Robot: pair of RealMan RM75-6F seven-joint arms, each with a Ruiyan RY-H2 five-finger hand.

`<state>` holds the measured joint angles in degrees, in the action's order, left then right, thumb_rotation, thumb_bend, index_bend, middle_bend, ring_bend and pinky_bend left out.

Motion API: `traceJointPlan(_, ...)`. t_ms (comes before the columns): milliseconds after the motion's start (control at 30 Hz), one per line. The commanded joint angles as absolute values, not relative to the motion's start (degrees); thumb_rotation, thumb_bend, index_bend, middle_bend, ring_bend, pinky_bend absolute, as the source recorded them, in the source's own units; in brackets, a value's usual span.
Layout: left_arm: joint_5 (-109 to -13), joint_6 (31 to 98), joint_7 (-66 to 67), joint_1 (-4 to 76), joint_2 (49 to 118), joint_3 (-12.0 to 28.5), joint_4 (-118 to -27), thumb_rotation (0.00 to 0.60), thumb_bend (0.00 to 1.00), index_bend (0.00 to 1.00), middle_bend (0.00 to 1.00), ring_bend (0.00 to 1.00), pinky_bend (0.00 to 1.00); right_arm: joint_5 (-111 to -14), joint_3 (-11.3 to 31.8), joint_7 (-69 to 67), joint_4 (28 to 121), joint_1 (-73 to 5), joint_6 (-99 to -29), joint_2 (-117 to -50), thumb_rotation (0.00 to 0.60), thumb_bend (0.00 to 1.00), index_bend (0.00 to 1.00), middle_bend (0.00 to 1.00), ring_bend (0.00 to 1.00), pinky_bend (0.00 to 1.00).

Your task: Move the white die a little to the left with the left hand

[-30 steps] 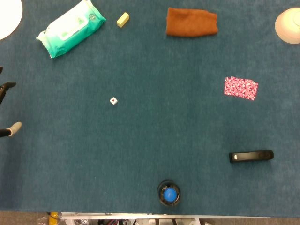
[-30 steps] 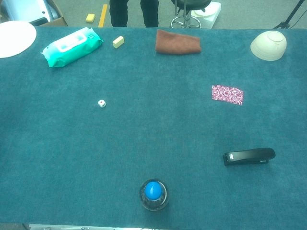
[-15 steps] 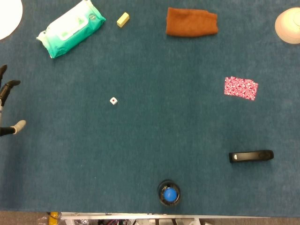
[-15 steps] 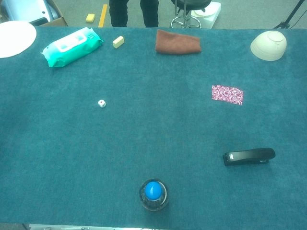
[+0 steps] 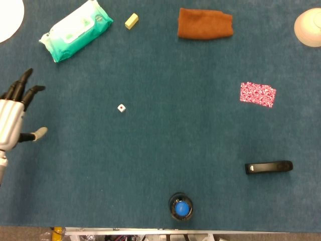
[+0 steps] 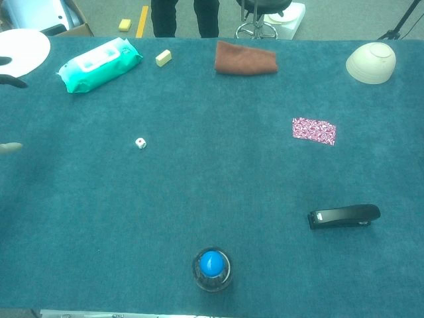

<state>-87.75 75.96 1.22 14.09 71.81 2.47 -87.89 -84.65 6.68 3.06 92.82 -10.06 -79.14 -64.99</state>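
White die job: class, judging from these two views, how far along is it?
Done: nothing to the white die; it sits alone on the blue cloth. In hand: the left hand is over the table's left edge, fingers spread, holding nothing, well short of the die. Left: reach it and nudge it leftward.

Left hand (image 5: 12, 118) with a silvery, metallic-looking palm shell marked by faint seams; slender black fingers (image 5: 22, 85) above it, and a black thumb ending in a pale grey tip. Below the palm, a narrower grey wrist piece cut off by the frame edge. From the chest camera, only dark fingertips (image 6: 12, 81) and the pale thumb tip visible.
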Motion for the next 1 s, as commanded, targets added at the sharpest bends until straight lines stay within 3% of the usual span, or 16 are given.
traceJointPlan(33, -89.8, 74.1, -0.1, 15.8, 72.6, 1.7, -87.0, 0.6, 0.0, 0.22, 0.0, 0.14, 0.4, -84.7, 6.8, 4.3, 93.8, -11.0, -78.1, -64.8, 0.6, 0.0, 0.4, 0.24, 0.19, 0.28)
traceJointPlan(400, -92.4, 70.8, -1.5, 20.7, 78.1, 2.0, -84.3, 0.6, 0.0, 0.24, 0.0, 0.11, 0.34, -84.0, 8.0, 6.6, 96.1, -13.7, -76.2, -64.7, 0.6, 0.0, 0.4, 0.24, 0.19, 0.28)
traceJointPlan(633, -93.2, 68.6, -2.6, 23.4, 80.4, 1.8, -82.8, 0.6, 0.0, 0.26, 0.0, 0.02, 0.24, -83.2, 8.2, 6.3, 96.2, -14.4, -75.5, -64.7, 0.6, 0.0, 0.4, 0.24, 0.19, 0.28)
traceJointPlan(1000, -95.0, 64.0, -7.2, 29.0, 81.7, 1.4, -82.3, 0.6, 0.08, 0.38, 0.0, 0.0, 0.16, -82.6, 8.0, 5.6, 96.3, -14.5, -76.0, -64.4, 0.6, 0.0, 0.4, 0.24, 0.19, 0.28)
